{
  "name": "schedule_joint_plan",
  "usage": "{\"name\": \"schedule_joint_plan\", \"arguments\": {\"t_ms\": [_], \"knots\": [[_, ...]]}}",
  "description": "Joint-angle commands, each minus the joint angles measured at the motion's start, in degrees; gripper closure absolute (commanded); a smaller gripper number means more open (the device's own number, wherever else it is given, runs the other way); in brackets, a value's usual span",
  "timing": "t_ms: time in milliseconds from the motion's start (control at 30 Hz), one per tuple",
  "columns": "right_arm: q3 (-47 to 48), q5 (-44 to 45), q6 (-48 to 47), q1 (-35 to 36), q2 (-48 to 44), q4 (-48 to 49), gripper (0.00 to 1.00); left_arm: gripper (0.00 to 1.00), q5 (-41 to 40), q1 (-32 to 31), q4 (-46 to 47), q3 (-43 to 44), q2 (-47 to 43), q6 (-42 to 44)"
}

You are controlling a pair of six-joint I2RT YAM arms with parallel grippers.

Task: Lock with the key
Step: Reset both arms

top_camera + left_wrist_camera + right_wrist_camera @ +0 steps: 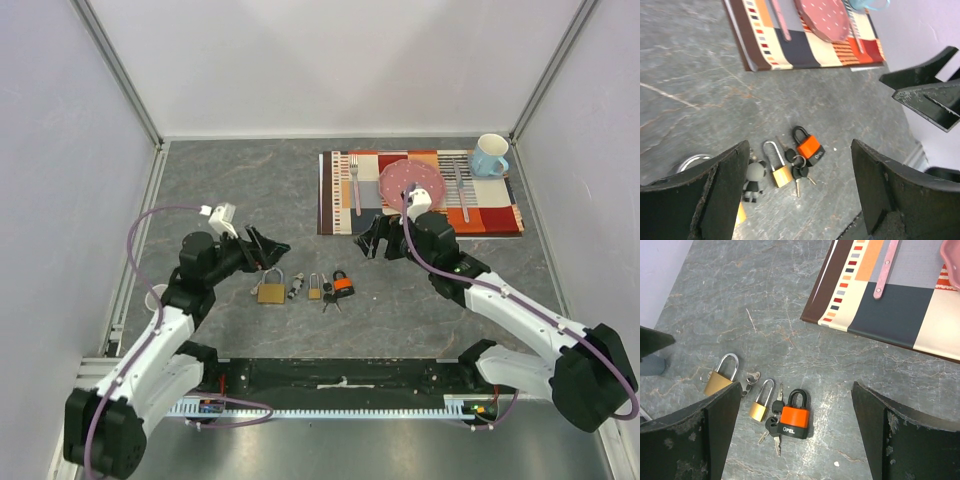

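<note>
Grey marble-look tabletop [250, 190] boxed in by plain white walls, nothing fancy. Three locks lie flat in a row near the front middle: a big brass padlock [270, 293] on the left, a small brass padlock [314, 292] in the middle, and an orange-and-black padlock [344, 287] on the right. All three have their long axis running front to back, shackles pointing away from the arm bases. The orange one leans a touch off that line.

A couple of silver keys [753, 375] sit between the two brass locks. A bunch of black-headed keys [772, 426] lies against the orange lock's near-left corner.

The left arm comes up from its base with a bent elbow. The left gripper [268, 245] hangs just behind the big brass lock, fingers spread wide with nothing in them.

The right arm stretches diagonally in from the right. The right gripper [375, 238] sits by the near edge of the patchwork placemat [340, 215], facing the locks, fingers also wide apart and holding nothing.
</note>
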Motion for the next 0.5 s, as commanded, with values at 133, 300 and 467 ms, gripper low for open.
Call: {"name": "schedule_joint_plan", "arguments": {"t_ms": [133, 300, 467], "knots": [[0.47, -1.35, 0.31, -0.08, 1.66, 2.43, 0.02, 0.12, -20.36, 0.15, -15.01, -2.56, -15.84, 2.64], [1.17, -2.05, 0.66, 0.01, 3.06, 3.13, 0.02, 0.09, -24.24, 0.24, -13.17, -7.57, -21.74, 1.14], [1.18, -2.40, 1.01, -0.08, 3.51, 3.84, 0.02, 0.09, -23.45, 0.24, -12.02, -8.10, -20.34, 0.53]]}}
